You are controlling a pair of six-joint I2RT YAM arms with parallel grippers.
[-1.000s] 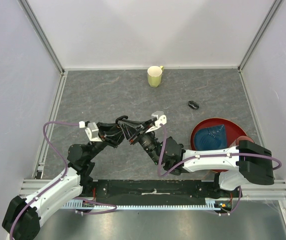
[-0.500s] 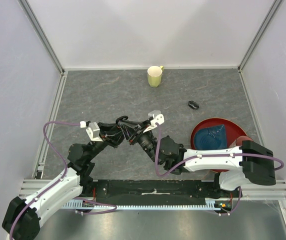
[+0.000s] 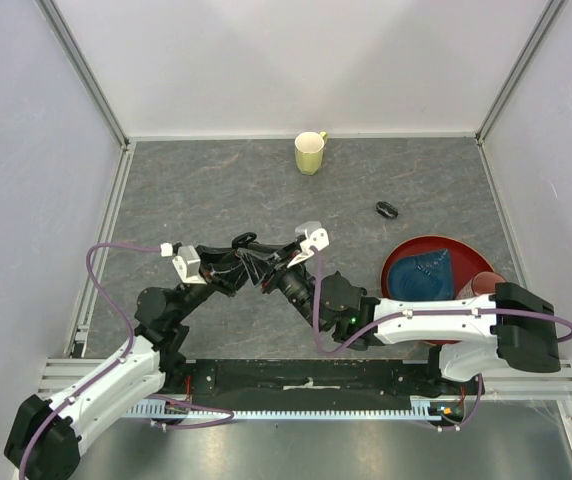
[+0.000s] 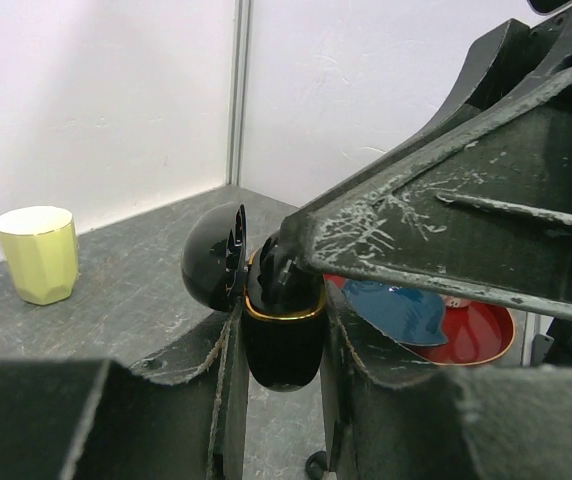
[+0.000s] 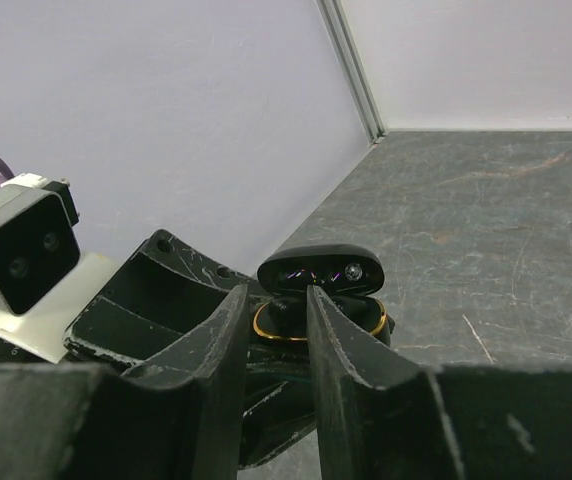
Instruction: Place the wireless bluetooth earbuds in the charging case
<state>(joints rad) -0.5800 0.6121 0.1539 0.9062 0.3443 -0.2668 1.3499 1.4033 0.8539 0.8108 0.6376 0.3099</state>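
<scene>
My left gripper (image 4: 281, 312) is shut on the charging case (image 4: 284, 345), a glossy black pod with a gold rim, held upright above the table. Its lid (image 4: 211, 258) is swung open. In the right wrist view the case (image 5: 368, 316) sits just beyond my right gripper (image 5: 276, 298). That gripper's jaws stand slightly apart on either side of a black earbud (image 5: 288, 312) that rests in the case's opening. From above, the left gripper (image 3: 247, 262) and right gripper (image 3: 270, 272) meet at mid-table. Another earbud (image 3: 387, 209) lies on the table to the far right.
A yellow-green mug (image 3: 310, 152) stands at the back wall. A red plate (image 3: 402, 252) holding a blue dish (image 3: 423, 272) sits at the right, beside my right arm.
The right gripper has hardly moved and its jaws have parted a little around the earbud. The left gripper stays shut on the case.
</scene>
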